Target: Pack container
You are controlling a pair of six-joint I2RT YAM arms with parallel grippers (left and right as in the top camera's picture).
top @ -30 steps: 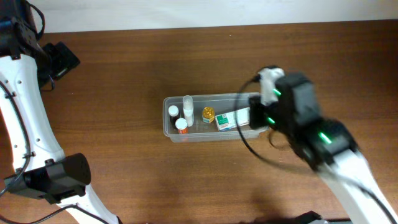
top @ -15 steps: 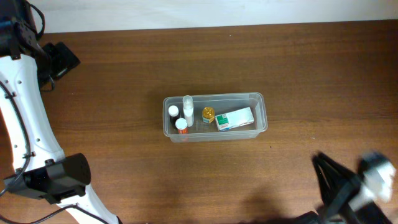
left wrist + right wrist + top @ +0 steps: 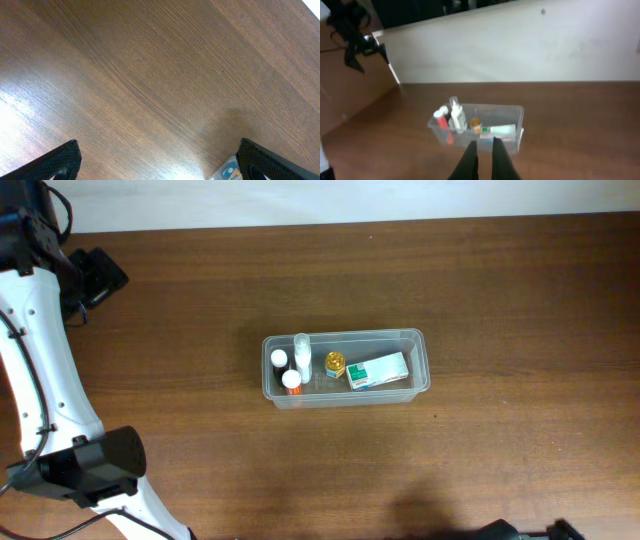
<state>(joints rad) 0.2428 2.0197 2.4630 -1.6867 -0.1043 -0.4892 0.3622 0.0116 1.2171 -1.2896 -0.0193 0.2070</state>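
clear plastic container [image 3: 421, 365]: four small bottles [image 3: 302, 352], white-green carton [image 3: 378, 370] inside
left gripper [image 3: 160, 160]: spread wide, empty
right gripper [image 3: 484, 150]: closed, empty

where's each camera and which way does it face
Overhead: fixed above the table, looking down at the container; left arm along the left edge.
Left wrist: on the left arm, facing bare wood; open jaws at the bottom corners.
Right wrist: raised, facing over the table to the wall; shut jaws at bottom.
Overhead and right wrist share the container.
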